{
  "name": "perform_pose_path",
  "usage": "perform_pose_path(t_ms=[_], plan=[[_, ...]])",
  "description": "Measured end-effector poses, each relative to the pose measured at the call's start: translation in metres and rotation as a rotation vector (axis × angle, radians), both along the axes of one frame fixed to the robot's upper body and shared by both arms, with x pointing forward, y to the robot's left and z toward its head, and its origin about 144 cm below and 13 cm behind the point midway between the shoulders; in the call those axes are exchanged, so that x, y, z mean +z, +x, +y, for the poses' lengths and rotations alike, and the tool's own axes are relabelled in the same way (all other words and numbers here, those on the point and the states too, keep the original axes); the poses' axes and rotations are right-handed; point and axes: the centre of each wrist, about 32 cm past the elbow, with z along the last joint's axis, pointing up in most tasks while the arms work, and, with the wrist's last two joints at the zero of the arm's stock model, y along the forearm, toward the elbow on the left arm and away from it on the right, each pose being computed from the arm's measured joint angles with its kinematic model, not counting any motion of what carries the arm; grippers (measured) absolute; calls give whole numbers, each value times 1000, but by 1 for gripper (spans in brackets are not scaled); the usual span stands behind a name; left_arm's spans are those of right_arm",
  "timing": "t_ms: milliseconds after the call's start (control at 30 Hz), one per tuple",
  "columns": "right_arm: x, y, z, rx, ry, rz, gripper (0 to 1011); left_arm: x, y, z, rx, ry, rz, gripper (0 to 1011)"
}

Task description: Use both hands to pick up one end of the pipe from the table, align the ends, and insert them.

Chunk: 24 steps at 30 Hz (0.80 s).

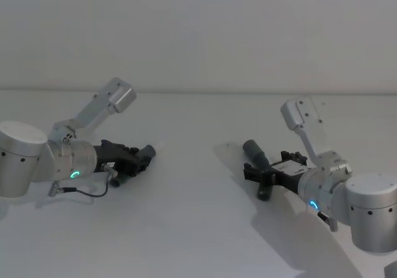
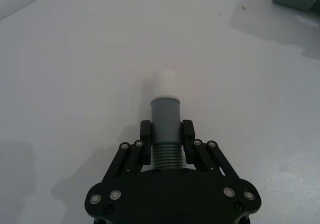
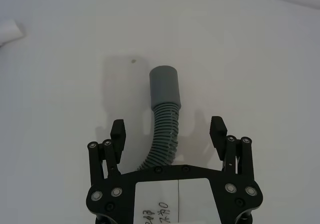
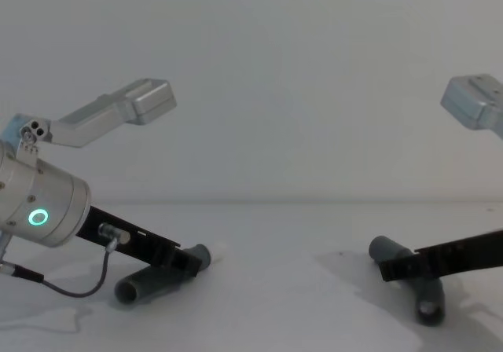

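The black plastic two-finger left tool point(image 2: 167, 134), on its silver arm with a green ring light, is clamped on the short dark grey white-tipped pipe piece point(image 2: 165, 115). Its ribbed jaws press both sides where the smooth collar meets the ribbed bend. The narrow white tip point(image 2: 163, 83) points straight out ahead of the fingers. In the chest view the piece's back end seems to rest on the plain matte white bench point(image 1: 198, 228), so I cannot tell whether it is lifted.

The matching black right tool point(image 3: 168, 130) stands wide apart. One finger sits on each side of the ribbed bend of the dark grey plain-sleeved pipe piece point(image 3: 165, 86), and neither touches it. The wider grey sleeve lies just beyond the fingertips, pointing away from the tool.

The grasped piece is on the left half of the bench and the other is on the right half. Both lie about midway between the near and far edges, well apart from each other.

The task looks early. One piece appears secured, and the second is straddled but not yet gripped. By my reading, closing on that bend, raising both pieces, turning the white tip to face the sleeve and pushing them together all remain.
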Motion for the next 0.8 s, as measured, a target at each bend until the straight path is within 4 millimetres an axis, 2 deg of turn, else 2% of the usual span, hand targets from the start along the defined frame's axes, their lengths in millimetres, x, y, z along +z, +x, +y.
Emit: perform_pose_path(t_ms=[800], plan=[[-3, 8, 2, -11, -29, 48, 1001, 0, 0, 0, 0, 0, 0, 353]])
